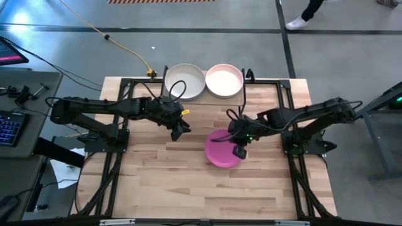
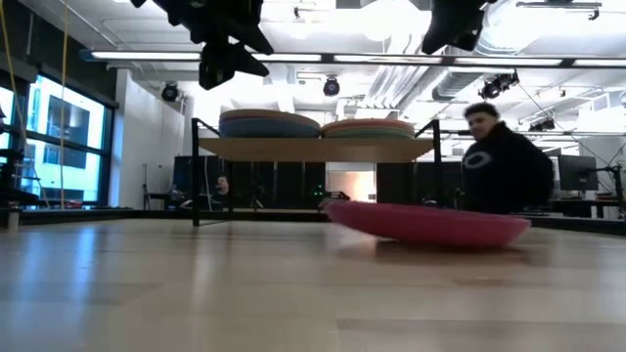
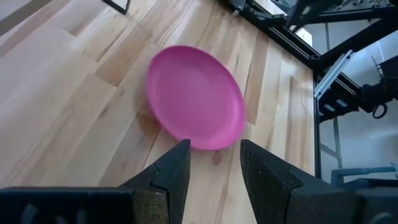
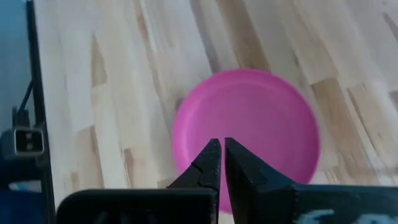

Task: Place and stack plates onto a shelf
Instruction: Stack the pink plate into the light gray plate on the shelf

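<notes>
A magenta plate lies on the wooden tabletop, right of centre. My right gripper hangs shut above the plate's right part, clear of it. My left gripper stands open in the air left of the plate, pointing toward it. At the far edge stands the shelf, bearing two stacks of plates. A cream plate tops the left stack and a pale pink plate tops the right.
Black frame rails run along the table's left, right and far sides. Bare wood lies near the front edge. A person in a dark top is behind the table. A keyboard sits off the table's left.
</notes>
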Controlling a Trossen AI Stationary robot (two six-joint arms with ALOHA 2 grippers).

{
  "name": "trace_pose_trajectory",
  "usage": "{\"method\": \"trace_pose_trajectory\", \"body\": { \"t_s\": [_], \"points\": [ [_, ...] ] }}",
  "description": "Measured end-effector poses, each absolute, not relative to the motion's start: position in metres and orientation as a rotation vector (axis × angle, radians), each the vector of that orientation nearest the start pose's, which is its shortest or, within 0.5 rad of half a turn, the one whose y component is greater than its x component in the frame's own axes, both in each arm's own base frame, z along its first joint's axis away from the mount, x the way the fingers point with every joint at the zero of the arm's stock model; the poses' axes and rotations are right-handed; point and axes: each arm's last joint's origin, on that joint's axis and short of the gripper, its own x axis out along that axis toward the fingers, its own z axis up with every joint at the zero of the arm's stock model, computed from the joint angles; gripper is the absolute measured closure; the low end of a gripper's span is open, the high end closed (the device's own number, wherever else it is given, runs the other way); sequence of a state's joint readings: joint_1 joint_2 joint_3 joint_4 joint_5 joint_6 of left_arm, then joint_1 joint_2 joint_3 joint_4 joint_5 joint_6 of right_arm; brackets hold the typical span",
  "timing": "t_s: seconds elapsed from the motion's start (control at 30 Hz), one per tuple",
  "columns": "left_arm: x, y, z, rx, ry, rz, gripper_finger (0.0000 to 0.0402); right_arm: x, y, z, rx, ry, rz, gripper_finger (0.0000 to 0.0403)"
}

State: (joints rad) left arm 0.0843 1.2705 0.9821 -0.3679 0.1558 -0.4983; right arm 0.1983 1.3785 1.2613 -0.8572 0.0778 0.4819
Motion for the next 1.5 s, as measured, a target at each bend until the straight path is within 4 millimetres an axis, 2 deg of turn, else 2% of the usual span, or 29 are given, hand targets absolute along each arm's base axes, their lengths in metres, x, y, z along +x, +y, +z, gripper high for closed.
{"method": "trace_pose_trajectory", "body": {
  "t_s": [0.17, 0.33, 0.47, 0.7, 0.9, 1.3, 1.5],
  "points": [
    [0.27, 0.018, 0.285, -0.57, 0.66, 0.086, 0.0273, 0.269, 0.057, 0.31, 0.341, 0.996, -0.144, 0.0363],
    [0.27, 0.017, 0.285, -0.579, 0.667, 0.056, 0.0273, 0.268, 0.056, 0.293, 0.461, 1.128, -0.316, 0.0313],
    [0.27, 0.017, 0.285, -0.58, 0.667, 0.055, 0.0273, 0.272, 0.055, 0.276, 0.524, 1.226, -0.443, 0.0292],
    [0.269, 0.017, 0.285, -0.58, 0.668, 0.055, 0.0273, 0.282, 0.055, 0.257, 0.593, 1.275, -0.561, 0.0289],
    [0.269, 0.017, 0.285, -0.58, 0.669, 0.055, 0.0273, 0.284, 0.05, 0.241, 0.571, 1.35, -0.701, 0.0289],
    [0.269, 0.009, 0.284, -0.57, 0.684, 0.029, 0.0273, 0.303, 0.052, 0.199, 0.463, 1.466, -0.751, 0.0289],
    [0.267, 0.008, 0.281, -0.572, 0.729, 0.039, 0.0273, 0.302, 0.05, 0.2, 0.433, 1.454, -0.771, 0.0289]
  ]
}}
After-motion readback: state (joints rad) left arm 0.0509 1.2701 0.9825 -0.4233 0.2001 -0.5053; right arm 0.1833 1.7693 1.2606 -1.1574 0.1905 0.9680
